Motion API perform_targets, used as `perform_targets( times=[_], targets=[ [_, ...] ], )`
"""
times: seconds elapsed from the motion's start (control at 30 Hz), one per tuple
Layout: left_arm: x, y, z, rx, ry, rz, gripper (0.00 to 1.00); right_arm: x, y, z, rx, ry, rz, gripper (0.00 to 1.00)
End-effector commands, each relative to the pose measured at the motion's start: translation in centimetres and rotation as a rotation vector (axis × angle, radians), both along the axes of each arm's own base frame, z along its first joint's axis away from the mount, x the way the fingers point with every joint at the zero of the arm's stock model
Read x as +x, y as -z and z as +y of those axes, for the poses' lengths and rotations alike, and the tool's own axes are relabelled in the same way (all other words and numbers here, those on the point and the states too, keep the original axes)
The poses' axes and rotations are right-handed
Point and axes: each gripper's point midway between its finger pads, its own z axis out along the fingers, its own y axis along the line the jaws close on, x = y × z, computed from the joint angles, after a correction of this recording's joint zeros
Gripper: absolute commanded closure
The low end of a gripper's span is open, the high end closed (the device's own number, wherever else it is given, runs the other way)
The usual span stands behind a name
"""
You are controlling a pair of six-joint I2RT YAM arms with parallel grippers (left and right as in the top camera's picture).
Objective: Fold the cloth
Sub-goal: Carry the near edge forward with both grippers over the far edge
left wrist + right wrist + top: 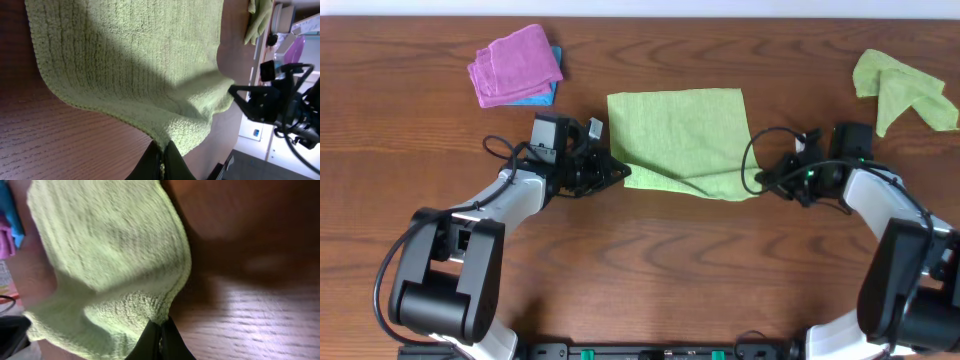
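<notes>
A light green cloth lies spread on the wooden table, its near edge lifted and curling over. My left gripper is shut on the cloth's near left corner; the left wrist view shows the cloth pinched between the black fingers. My right gripper is shut on the near right corner; the right wrist view shows the cloth held in the fingers. Both held corners sit just above the table.
A folded pink cloth on a blue one lies at the back left. A crumpled green cloth lies at the back right. Cables run beside both wrists.
</notes>
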Motion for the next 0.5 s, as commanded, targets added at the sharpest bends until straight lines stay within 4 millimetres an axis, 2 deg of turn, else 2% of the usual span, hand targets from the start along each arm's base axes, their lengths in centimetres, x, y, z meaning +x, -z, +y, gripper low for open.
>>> perform_targets(
  times=[0.0,0.13,0.3,0.47],
  targets=[
    [0.3,-0.5,-0.4,-0.018,0.012,-0.001,0.94,1.8,-2.3,0.8,0.029,0.009,-0.046,0.98],
    [0.9,-0.9,-0.2,-0.02,0.002,-0.033,0.95,3.3,-3.9,1.8,0.025,-0.018,-0.095,0.98],
    [3.3,-0.7,1.9,0.055,-0.083,-0.1,0.95,5.1,-5.3,3.1,0.019,-0.036,-0.172,0.98],
    [5.4,-2.7,2.0,0.064,-0.059,-0.235,0.94,6.7,-6.1,3.0,0.011,0.007,-0.223,0.98]
  ],
)
